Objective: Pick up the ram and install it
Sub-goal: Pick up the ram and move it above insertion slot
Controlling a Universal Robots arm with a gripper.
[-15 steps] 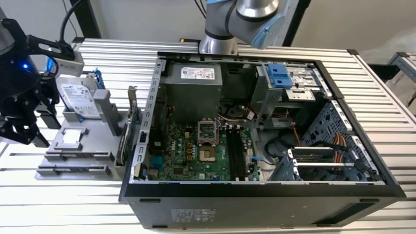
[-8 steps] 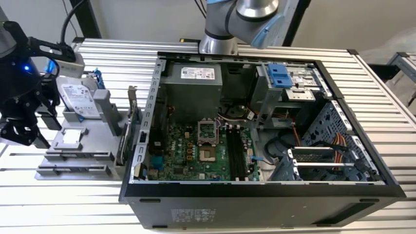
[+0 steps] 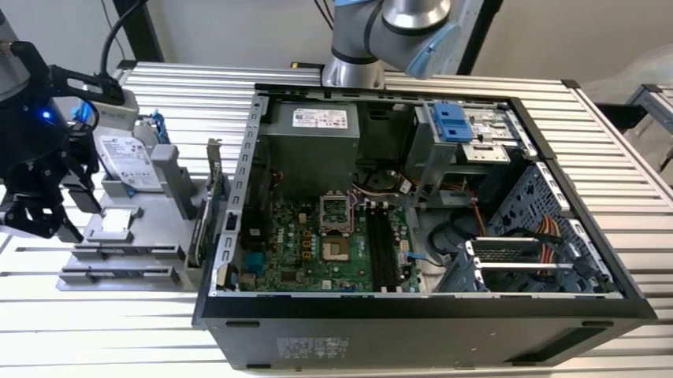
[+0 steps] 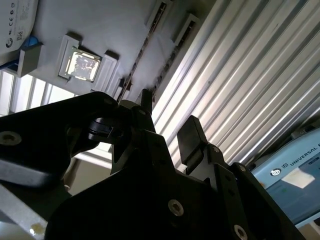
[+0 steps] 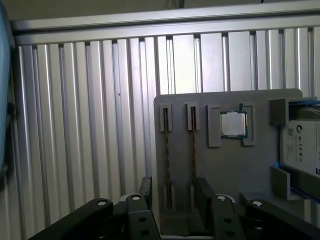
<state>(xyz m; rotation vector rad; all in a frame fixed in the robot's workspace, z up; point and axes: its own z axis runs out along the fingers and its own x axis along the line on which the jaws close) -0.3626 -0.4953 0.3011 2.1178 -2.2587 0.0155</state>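
While the gripper (image 5: 173, 197) hangs with its two black fingers (image 5: 146, 187) well apart and nothing between them, we judge the task to be at its very start. In the first wrist view the fingers hover over one end of a grey holder (image 5: 235, 170). The ram (image 5: 167, 150), a thin dark strip standing on edge in a narrow slot, runs away from the gap between them. A second strip (image 5: 193, 145) of the same kind stands just beside it in its own slot. We cannot tell which of the two the gripper is lined up on, and we see no contact with either.

On the same holder, a little farther out, a square processor chip (image 5: 233, 124) lies in its recess, and beyond it sits a silver hard drive (image 5: 302, 145) with blue rails.

In the exterior view the gripper (image 3: 37, 201) sits at the far left edge of the frame at mid height, above the holder (image 3: 126, 260). The open computer case (image 3: 421, 307) takes up the centre and right. Inside it lies the green motherboard (image 3: 305, 244), and the long dark memory slots (image 3: 381, 252) in the lower centre look unfilled to us.

So, as we read it, the arm has been brought over the holder and nothing more. The ram is not yet gripped, not yet lifted from its slot, and not yet seated in the board.
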